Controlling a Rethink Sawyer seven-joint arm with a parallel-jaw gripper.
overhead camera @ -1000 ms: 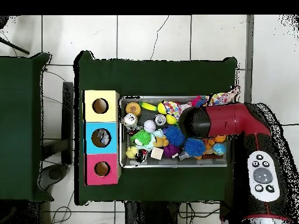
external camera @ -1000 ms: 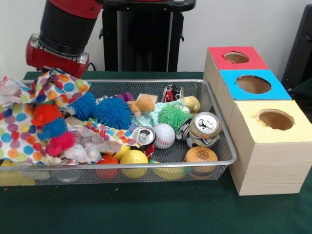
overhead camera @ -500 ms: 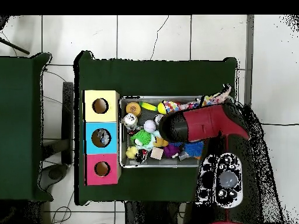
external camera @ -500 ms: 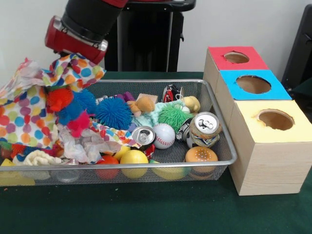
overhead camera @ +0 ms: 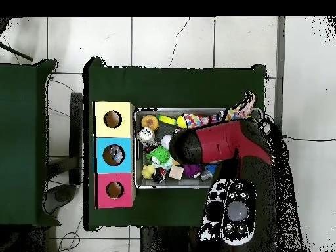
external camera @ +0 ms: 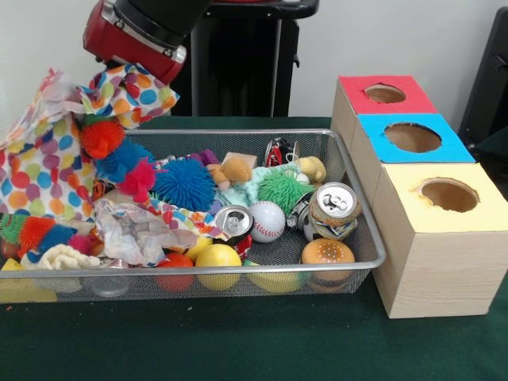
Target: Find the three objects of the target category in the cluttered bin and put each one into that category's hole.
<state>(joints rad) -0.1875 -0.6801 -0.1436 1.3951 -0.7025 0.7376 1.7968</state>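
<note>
**Cluttered bin with polka-dot cloth raised at one end**

The wire mesh bin sits on a green table, packed with toys: a blue spiky ball, a green spiky ball, a baseball, 2 drink cans, a toy burger and a yellow ball. A polka-dot cloth hangs lifted at the bin's left end, directly under the red and black arm. The gripper is hidden by the cloth, which it is holding up. Beside the bin's right end stand 3 boxes with holes: red, blue and yellow.
</note>
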